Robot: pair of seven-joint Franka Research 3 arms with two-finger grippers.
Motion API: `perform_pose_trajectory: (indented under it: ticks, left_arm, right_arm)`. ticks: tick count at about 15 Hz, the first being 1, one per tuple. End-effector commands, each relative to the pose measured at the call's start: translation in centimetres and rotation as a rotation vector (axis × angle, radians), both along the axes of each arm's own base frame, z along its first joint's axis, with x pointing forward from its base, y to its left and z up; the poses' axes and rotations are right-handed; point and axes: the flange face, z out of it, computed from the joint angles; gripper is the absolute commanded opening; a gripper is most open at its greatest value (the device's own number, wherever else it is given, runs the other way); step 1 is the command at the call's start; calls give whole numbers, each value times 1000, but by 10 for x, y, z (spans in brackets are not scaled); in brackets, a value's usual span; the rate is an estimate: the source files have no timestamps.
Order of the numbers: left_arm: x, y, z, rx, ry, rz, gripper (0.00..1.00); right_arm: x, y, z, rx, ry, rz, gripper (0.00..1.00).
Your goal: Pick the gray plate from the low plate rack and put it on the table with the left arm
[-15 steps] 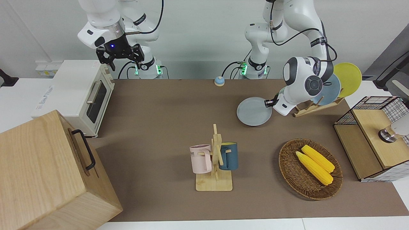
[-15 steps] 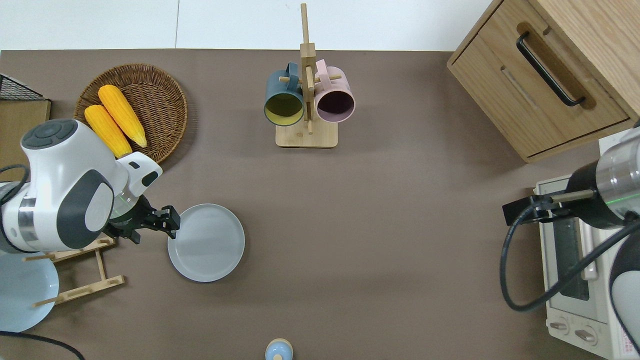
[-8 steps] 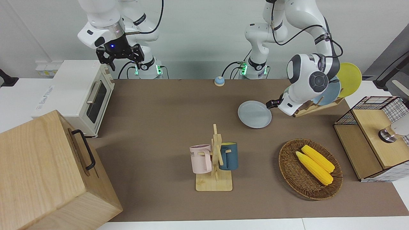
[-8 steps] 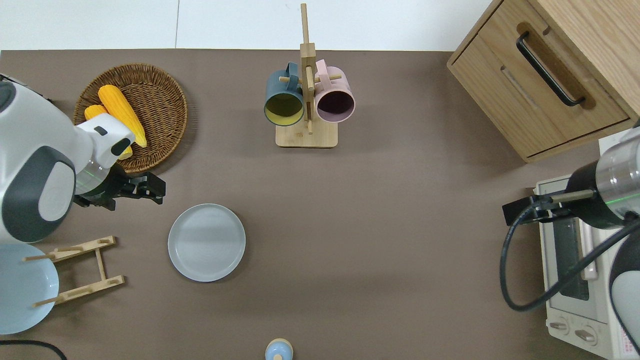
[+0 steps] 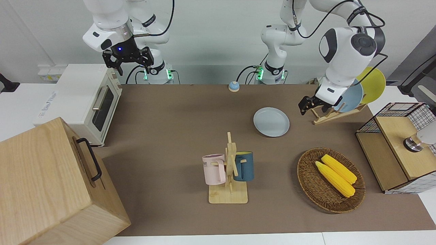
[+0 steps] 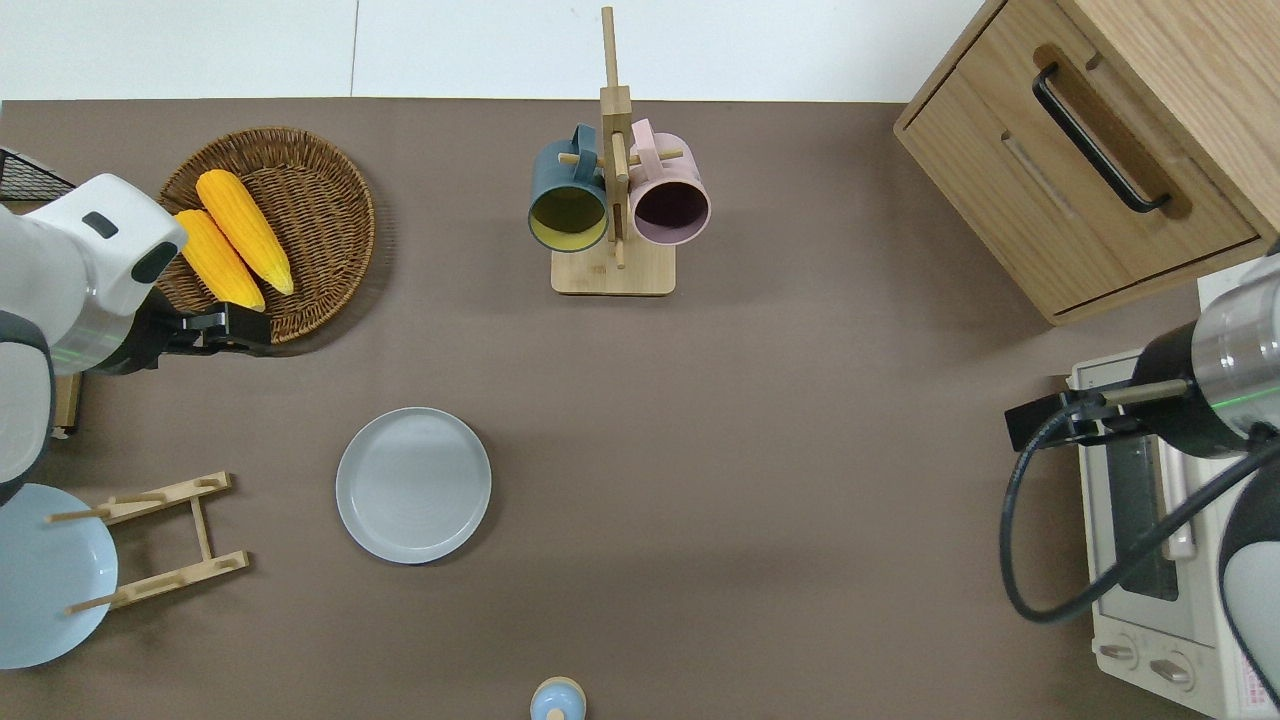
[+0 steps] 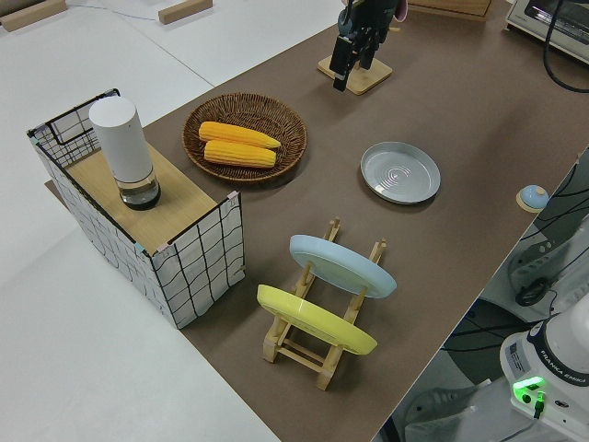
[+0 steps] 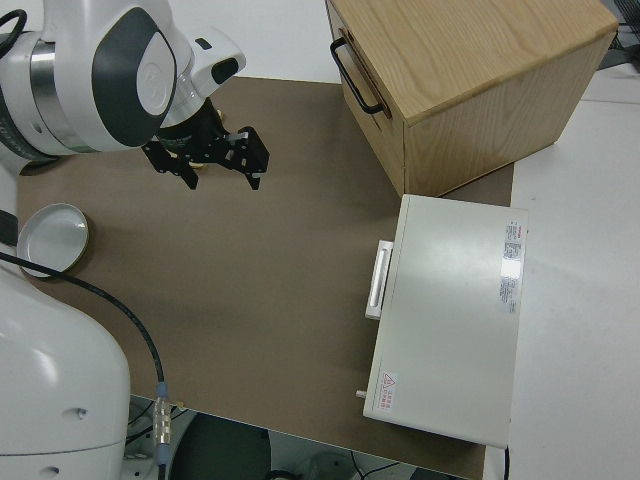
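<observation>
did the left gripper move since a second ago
Yes. In the overhead view the left gripper has drawn away from the gray plate, which lies flat on the table, and is now over the rim of the wicker basket.

Table point(image 6: 800, 500): matt brown surface, smooth, with white borders.
Gray plate point(image 6: 413, 485): smooth, pale, with a soft sheen.
Low plate rack point(image 6: 165, 540): light, unpainted wood.
Light-blue plate point(image 7: 342, 264) and yellow plate point(image 7: 317, 319): smooth, slightly glossy.
Basket point(image 5: 308, 183): rough dark-brown wicker.
Corn cobs point(image 5: 335, 177): bumpy yellow surface.
Mug stand point(image 5: 229, 194): pale smooth wood.
Mugs point(image 5: 214, 169): matt pink and matt dark blue.
Cabinet point(image 5: 44, 183): grained light wood with a black handle.
Toaster oven point(image 5: 87, 98): smooth white casing, dark glass door.
Left arm point(image 5: 344, 47): glossy white shell, dark-gray caps.
</observation>
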Motion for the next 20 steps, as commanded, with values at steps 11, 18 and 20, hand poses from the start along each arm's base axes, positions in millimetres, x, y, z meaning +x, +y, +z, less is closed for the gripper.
perform_pose_trajectory:
  ticks: [11, 18, 20]
  left_arm:
    - [3, -15, 23, 20, -55, -36, 1000]
    - [3, -22, 21, -76, -47, -11, 1000]
    - [4, -22, 20, -75, -45, -5, 1000]
  right_arm:
    - [-3, -4, 4, 2, 5, -5, 987]
    - [-3, -3, 4, 2, 5, -3, 990]
    - [-3, -4, 4, 2, 5, -5, 987]
